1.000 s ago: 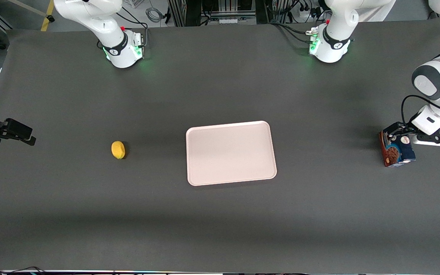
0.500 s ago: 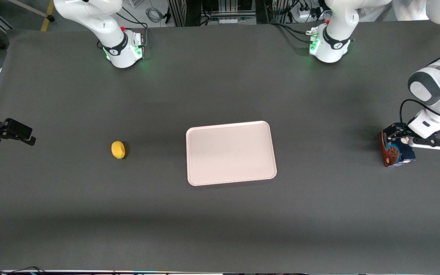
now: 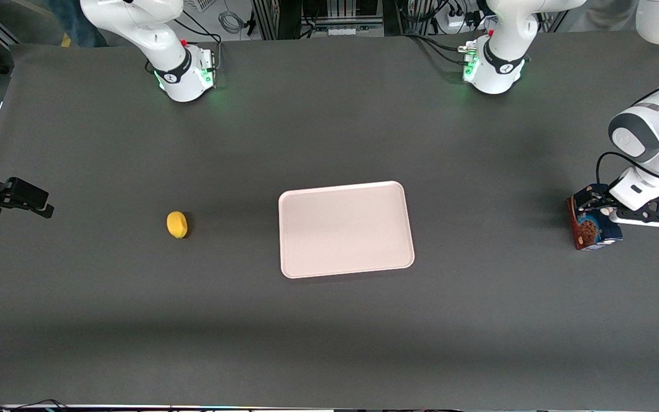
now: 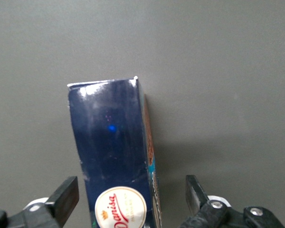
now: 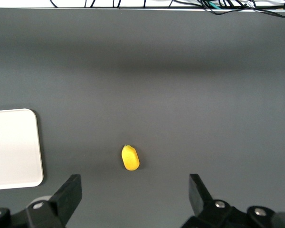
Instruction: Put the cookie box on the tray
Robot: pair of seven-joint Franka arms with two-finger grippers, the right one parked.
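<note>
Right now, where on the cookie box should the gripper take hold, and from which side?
Probably across the two long side faces of the cookie box, coming down from above. It stands upright on the table with its navy face up, narrower than the span of the open gripper, whose fingers already straddle it.

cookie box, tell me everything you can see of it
The cookie box is a small glossy dark navy carton with a brown cookie picture on one side face and a round white logo with red lettering on its top face. It stands on the dark table toward the working arm's end, well apart from the tray. The gripper is open, one finger on each side, neither touching.
</note>
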